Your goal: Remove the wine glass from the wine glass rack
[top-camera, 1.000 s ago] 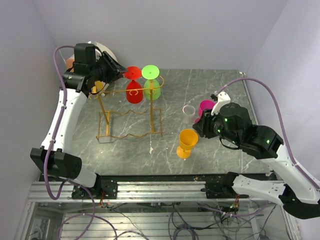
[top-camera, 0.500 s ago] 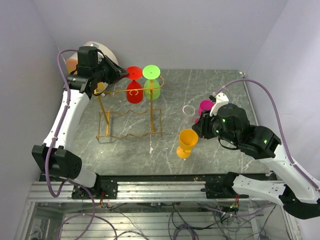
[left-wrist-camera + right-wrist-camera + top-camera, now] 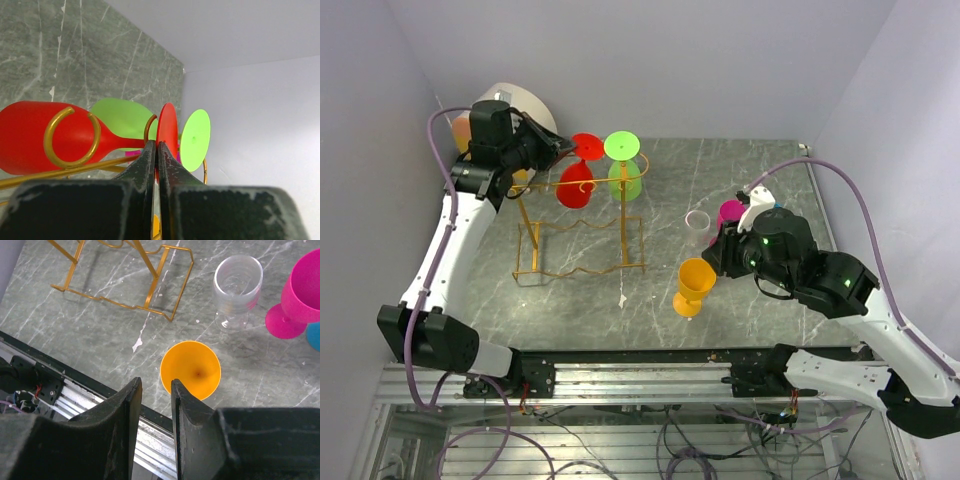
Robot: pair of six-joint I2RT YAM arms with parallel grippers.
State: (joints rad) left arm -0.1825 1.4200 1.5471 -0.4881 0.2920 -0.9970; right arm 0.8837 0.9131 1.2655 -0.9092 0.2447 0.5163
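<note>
- One red wine glass [image 3: 576,187] hangs tilted from the wine glass rack [image 3: 624,230] top rail.
- Left gripper [image 3: 156,150] is pinched tight on its foot disc; likely light, stiff, slick.
- Right gripper [image 3: 154,385] is half-open, empty, away from the rack.

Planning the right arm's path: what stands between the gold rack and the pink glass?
A clear glass, standing upright, sits between the rack and the pink glass; the right wrist view shows it best.
</note>
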